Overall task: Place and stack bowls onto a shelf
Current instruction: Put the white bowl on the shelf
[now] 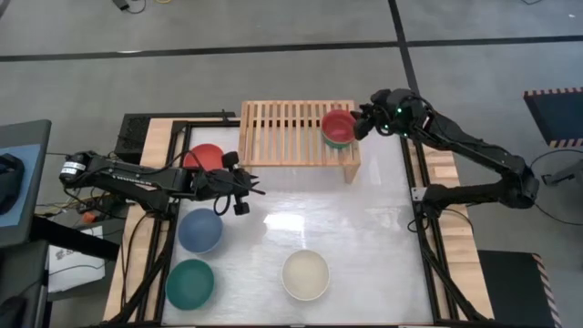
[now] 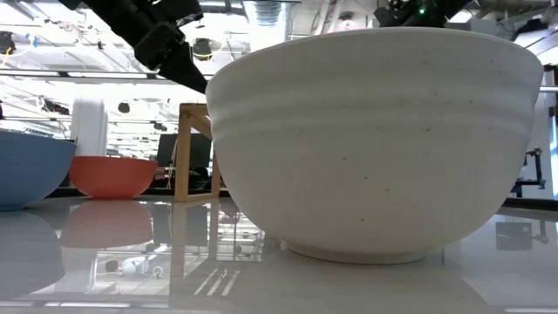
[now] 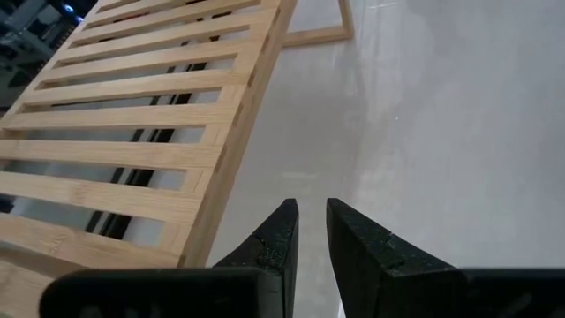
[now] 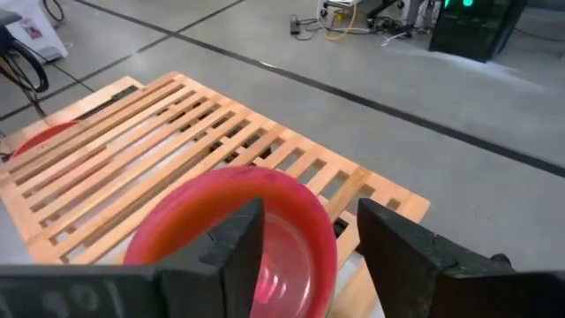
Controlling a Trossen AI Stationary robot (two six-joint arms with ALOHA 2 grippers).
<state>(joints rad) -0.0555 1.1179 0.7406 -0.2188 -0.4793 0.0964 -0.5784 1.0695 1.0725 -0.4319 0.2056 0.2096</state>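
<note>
With our right gripper (image 4: 305,252) spread over the pink bowl (image 1: 338,122) stacked on the shelf (image 1: 282,132), four bowls wait on the worktop (image 1: 364,237).

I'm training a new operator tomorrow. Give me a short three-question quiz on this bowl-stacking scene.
1. True or false: the pink bowl sits on the shelf.
2. Which gripper is at the pink bowl: A) left gripper B) right gripper?
3. Fill in: the bowl nearest the table's front edge, right of the teal bowl, is ____.

Key: 1 true; 2 B, its fingers open astride the rim; 3 cream.
</note>
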